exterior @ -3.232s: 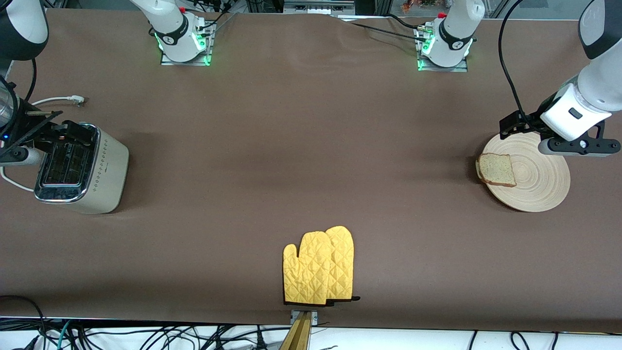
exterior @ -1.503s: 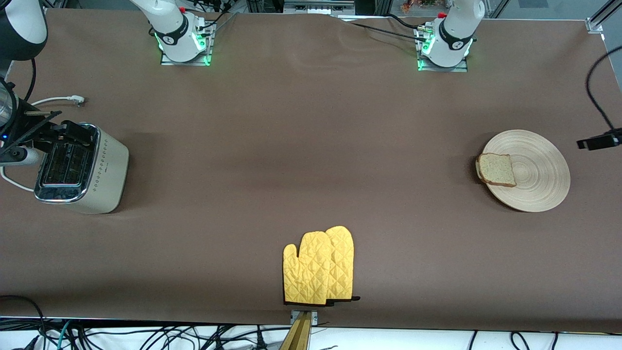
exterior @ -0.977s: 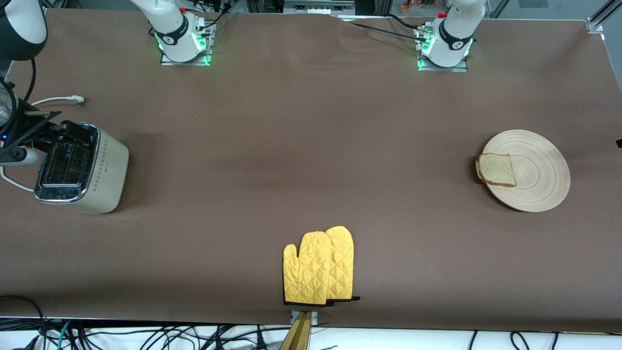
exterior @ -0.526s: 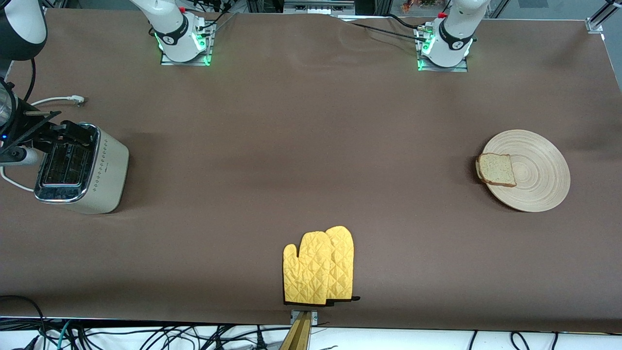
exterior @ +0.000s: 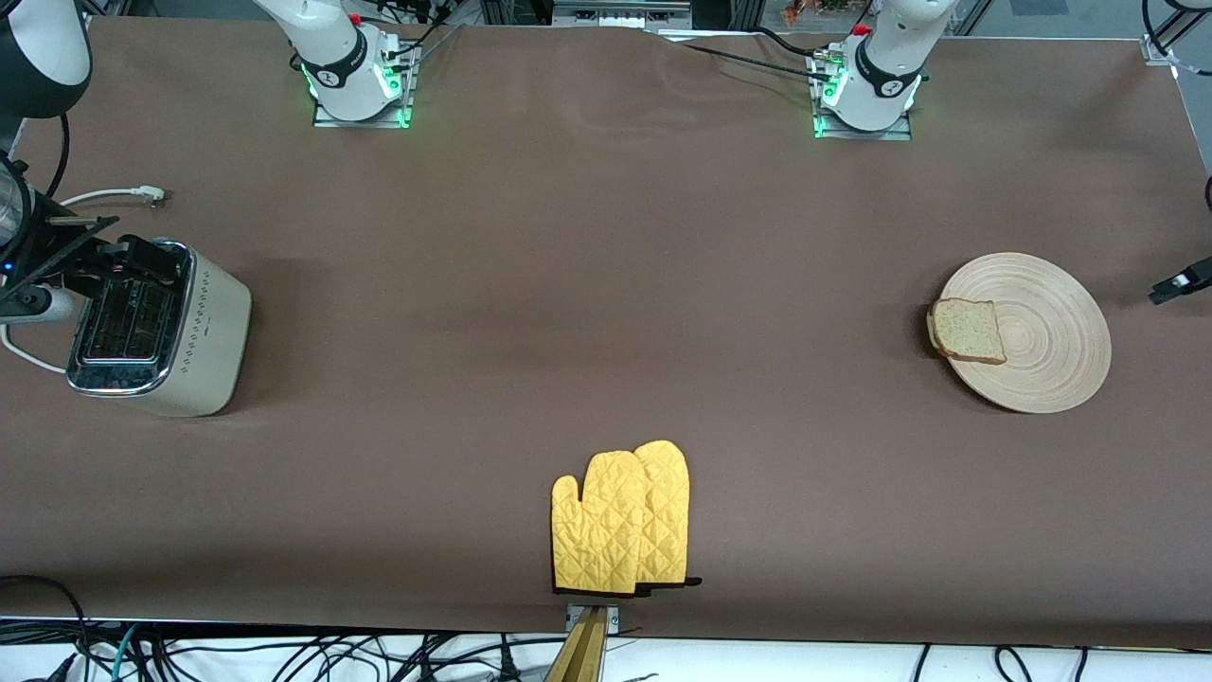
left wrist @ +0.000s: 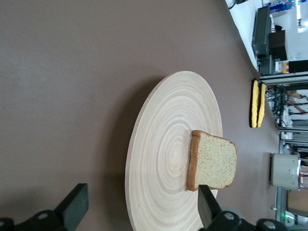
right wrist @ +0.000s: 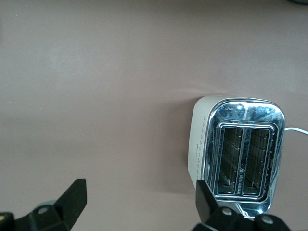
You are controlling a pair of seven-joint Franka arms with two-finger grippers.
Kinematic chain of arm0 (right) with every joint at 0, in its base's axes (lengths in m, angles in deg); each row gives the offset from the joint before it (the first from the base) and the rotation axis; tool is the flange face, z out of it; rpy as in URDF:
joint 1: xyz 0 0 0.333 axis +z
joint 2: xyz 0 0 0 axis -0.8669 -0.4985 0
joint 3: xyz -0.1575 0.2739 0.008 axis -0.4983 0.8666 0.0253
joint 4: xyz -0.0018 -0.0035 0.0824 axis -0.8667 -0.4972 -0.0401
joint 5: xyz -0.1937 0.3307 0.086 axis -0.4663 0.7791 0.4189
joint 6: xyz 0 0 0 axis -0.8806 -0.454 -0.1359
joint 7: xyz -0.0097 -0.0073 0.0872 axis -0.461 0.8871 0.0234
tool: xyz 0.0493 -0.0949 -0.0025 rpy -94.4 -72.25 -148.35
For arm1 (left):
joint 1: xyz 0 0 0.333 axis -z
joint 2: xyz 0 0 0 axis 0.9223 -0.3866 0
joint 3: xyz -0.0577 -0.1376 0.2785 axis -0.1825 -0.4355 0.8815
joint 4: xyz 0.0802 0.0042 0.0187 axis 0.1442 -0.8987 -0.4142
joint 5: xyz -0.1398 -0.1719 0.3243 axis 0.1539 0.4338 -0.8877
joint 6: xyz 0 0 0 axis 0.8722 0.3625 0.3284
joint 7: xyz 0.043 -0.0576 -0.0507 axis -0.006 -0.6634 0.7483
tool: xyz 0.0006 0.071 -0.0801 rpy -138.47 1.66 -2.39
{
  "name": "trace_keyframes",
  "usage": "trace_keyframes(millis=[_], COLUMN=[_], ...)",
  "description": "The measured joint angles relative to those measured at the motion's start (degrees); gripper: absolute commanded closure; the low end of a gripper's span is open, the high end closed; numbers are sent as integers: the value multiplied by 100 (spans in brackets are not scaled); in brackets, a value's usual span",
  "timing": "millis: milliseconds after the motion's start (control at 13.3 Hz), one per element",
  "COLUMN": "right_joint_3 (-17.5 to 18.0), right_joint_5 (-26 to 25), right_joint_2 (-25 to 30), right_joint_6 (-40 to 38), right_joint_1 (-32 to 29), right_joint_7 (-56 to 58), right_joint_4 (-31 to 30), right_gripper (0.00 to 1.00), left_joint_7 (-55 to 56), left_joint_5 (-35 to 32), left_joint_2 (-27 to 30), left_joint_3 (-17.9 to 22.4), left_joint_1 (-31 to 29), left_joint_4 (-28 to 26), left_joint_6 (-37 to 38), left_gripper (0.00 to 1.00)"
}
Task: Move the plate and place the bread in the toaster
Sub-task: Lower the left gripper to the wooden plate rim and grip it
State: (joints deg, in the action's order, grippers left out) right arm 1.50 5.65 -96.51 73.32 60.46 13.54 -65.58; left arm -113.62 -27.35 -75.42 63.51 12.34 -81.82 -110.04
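The light-wood plate [exterior: 1042, 332] lies toward the left arm's end of the table. A bread [exterior: 968, 330] slice rests on the plate's rim on the side toward the toaster. My left gripper [left wrist: 142, 204] hangs open beside the plate [left wrist: 168, 154], level with its outer rim, with the bread [left wrist: 214, 161] past one finger. Only one of its fingertips [exterior: 1179, 281] shows in the front view. The cream toaster [exterior: 151, 327] stands at the right arm's end. My right gripper [right wrist: 139, 197] is open over the table beside the toaster [right wrist: 240, 154], holding nothing.
A pair of yellow quilted oven mitts [exterior: 622, 519] lies near the table edge closest to the front camera, midway along it. The toaster's white cord [exterior: 123, 195] trails on the table farther from the front camera than the toaster.
The left gripper had swung away from over the plate and out of the front view. Now one finger shows again at that view's edge, beside the plate. The right arm waits unmoved.
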Motion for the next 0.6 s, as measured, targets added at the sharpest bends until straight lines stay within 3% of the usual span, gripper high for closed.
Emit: trace_keyframes(millis=[526,601], right_joint_3=[0,0], right_joint_5=[0,0], right_joint_2=[0,0], right_joint_6=[0,0], right_joint_1=[-2,-3], right_joint_7=[0,0], right_joint_4=[0,0], right_gripper=[0,0], left_joint_7=[-392,-493], left_joint_5=[269,269], left_joint_2=[-466,-479], left_joint_3=[-97,-98], left_joint_1=[36,47], left_joint_4=[19,20], left_joint_6=[-3,-2], left_gripper=[0,22])
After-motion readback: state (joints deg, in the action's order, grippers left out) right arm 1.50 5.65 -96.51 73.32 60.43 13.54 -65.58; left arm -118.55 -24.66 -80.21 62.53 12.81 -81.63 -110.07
